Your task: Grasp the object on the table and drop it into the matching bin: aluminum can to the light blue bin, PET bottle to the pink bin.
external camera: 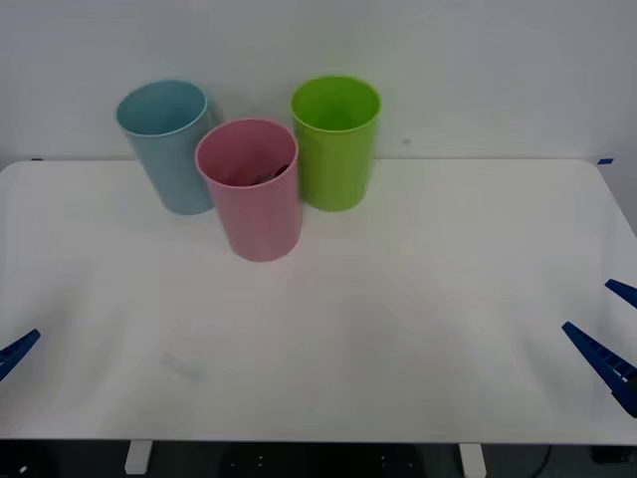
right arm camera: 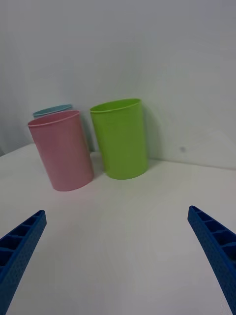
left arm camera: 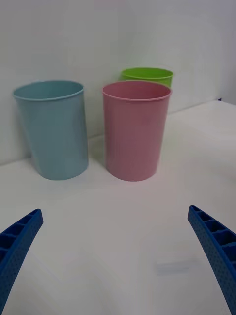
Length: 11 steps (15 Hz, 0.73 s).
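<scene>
The table (external camera: 398, 329) is seen as a broad white top with rounded corners, backed by a pale wall; its near edge runs along the bottom of the front view and its far edge lies just behind the bins. Most of its surface, from the bins forward to the near edge and across to the right side, lies open.

Three tall bins are grouped at the far left-centre. The light blue bin (external camera: 169, 144) is placed farthest left, the lime green bin (external camera: 335, 141) farthest right, and the pink bin (external camera: 254, 189) stands a little nearer, between and in front of them. The pink bin overlaps both neighbours in the front view; whether they touch cannot be told. In the right wrist view the light blue bin (right arm camera: 52, 109) is mostly hidden behind the pink one (right arm camera: 62, 150).

Inside the pink bin a small dark shape (external camera: 267, 176) is glimpsed near the rim on the inner wall; it is too blurred to be made out as the PET bottle with certainty.

The left hand (left arm camera: 115, 256) is held well up at the table's left edge, fingers spread wide with nothing between them. The right hand (right arm camera: 118, 256) is held at the right edge, likewise spread wide and empty, cut off by the frame.
</scene>
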Tool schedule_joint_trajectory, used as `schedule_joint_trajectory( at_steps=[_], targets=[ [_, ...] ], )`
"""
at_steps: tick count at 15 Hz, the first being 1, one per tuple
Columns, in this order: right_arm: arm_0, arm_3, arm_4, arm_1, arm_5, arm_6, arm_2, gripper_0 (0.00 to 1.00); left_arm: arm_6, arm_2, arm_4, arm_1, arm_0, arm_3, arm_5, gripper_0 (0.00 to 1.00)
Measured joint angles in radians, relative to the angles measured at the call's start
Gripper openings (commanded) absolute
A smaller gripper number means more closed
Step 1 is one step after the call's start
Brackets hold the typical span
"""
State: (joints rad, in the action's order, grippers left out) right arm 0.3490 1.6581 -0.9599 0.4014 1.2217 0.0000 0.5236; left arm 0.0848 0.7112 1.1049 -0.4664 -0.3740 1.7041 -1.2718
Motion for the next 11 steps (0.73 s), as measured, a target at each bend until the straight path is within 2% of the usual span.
schedule_joint_trajectory(
  at_steps=[11],
  targets=[
    [0.0, 0.0, 0.0, 0.0, 0.0, 0.0, 0.0, 1.0, -0.03, -0.047, -0.053, 0.0, -0.059, -0.029, 0.012, 1.0]
  ],
)
